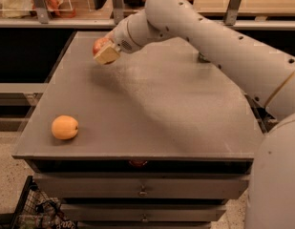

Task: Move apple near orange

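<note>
arm [209,37] outstretched, hand [105,52] gripping apple [99,44] above table [161,109]

The end effector [105,51] clasps the apple [99,45] over the far left of the tabletop [175,118]. Bare surface runs from there to the orange [65,127] near the front-left edge; the arm [209,37] spans the far right.

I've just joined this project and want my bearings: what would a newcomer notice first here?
The big white arm reaches in from the right across the grey table, its gripper closed on the apple at the far left. The orange lies alone near the front left corner, well apart from the apple.
</note>
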`<state>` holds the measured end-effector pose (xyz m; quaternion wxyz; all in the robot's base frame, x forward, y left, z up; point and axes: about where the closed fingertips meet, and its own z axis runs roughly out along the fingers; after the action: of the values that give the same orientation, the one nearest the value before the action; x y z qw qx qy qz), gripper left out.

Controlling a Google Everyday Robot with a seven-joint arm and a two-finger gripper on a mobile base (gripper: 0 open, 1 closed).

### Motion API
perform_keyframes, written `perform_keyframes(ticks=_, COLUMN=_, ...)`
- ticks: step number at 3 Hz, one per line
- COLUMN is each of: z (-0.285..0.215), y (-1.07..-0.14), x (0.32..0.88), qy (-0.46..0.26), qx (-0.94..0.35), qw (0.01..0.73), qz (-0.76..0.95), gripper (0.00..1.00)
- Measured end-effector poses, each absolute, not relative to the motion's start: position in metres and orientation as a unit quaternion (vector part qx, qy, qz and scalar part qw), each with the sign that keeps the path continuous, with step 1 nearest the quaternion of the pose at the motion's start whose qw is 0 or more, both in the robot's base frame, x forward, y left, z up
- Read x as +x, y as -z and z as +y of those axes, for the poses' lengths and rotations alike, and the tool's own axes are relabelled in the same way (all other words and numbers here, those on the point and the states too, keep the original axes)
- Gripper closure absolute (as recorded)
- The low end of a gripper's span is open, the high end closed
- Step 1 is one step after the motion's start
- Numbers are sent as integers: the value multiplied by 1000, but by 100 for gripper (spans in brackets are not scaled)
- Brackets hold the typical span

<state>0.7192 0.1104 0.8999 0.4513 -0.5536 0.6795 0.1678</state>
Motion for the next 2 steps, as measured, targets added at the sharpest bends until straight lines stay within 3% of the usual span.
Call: perform_keyframes(ticks=2, z=90, y=-945, x=692, qy=-186, qx=-588, qw=468, qz=633, gripper=100)
